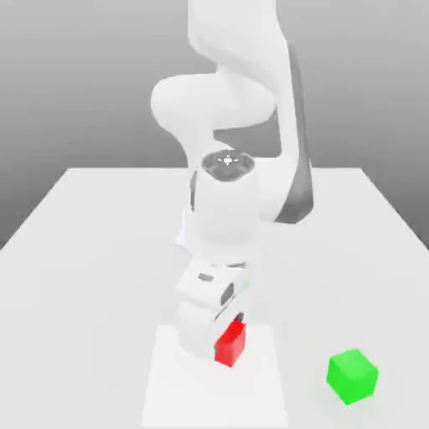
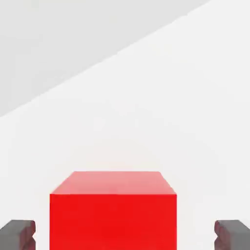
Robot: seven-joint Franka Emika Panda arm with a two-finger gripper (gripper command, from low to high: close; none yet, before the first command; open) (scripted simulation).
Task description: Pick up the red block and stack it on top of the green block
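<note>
Arm is folded low over the near part of the white counter (image 1: 84,218), wrist bent down, pincer (image 1: 228,335) lowered around the red block (image 1: 231,343). In the hand view the red block (image 2: 113,215) sits squarely between the two dark fingertips (image 2: 18,234), one on each side, with a visible strip of bare counter between each pad and the block face. So the pincer is released, not yet pressing on the cube; the jaws bracket it but do not touch it. The block appears to rest flat on the counter, on a slightly lighter patch of the surface in the exterior view. The green block (image 1: 352,376) stands alone toward the exterior view's right of the red one, well apart from it, nothing on top. Progress, as judged: approach and alignment done, grasp not completed. Left to do: close on the red block, lift it, carry it across to the green block, set it down centred on the green top face, let go. Alignment looks good; the cube is centred in the gap.
</note>
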